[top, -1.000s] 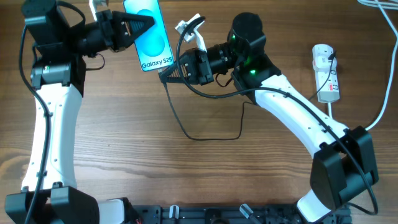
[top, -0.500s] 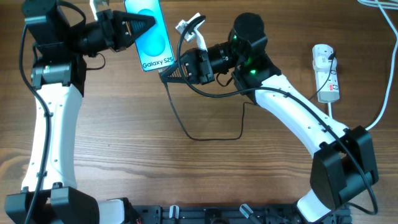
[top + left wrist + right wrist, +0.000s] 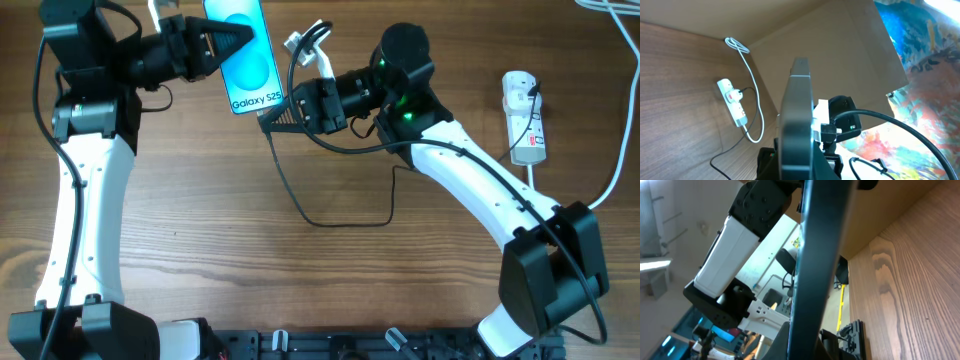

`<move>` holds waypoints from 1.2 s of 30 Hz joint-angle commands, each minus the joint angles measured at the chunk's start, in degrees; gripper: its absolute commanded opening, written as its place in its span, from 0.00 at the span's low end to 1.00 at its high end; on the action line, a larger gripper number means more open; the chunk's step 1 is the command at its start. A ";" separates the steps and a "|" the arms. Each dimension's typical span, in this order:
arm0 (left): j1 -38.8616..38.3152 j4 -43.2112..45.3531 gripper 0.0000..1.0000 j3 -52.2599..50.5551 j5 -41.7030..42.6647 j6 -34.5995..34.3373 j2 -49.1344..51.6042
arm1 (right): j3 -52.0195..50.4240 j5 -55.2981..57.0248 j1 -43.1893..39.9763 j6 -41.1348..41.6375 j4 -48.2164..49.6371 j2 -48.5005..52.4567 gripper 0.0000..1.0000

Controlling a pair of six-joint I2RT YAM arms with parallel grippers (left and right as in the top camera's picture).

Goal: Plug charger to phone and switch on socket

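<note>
My left gripper is shut on the phone and holds it off the table at the far left, screen up, showing "Galaxy S25". In the left wrist view the phone is edge-on. My right gripper is shut on the plug end of the charger, pressed against the phone's bottom edge; the plug tip itself is hidden. The thin dark charger cable loops down over the table. The right wrist view shows the phone's dark edge. The white socket lies at the far right, with a plug in it.
A thick white cord runs from the socket along the right edge; it also shows in the left wrist view next to the socket. The wooden table spans the view. The arm bases stand at the near edge.
Both grippers and the phone have shifted a few pixels to the right together. The charger cable has shifted slightly right too; the socket has not moved.
</note>
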 commanded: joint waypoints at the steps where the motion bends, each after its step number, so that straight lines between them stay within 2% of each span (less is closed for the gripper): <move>1: -3.21 -0.90 0.04 -0.20 2.47 3.91 -0.50 | 1.90 11.10 0.59 2.60 1.77 -0.09 0.04; 6: -3.21 -1.33 0.04 -0.20 2.58 4.17 -0.50 | 1.90 14.73 0.57 4.48 4.92 -0.09 0.04; 18: -3.21 -5.25 0.04 -0.20 5.14 7.98 -0.50 | 1.90 13.16 -0.70 6.36 9.73 -0.09 0.04; 24: -3.21 -18.95 0.04 -0.20 5.14 20.83 -0.50 | 1.90 13.94 -1.20 7.54 10.62 -0.09 0.04; 36: -5.20 -19.76 0.04 -0.20 5.11 21.97 -0.50 | 1.90 20.31 -1.20 10.32 13.57 -0.09 0.04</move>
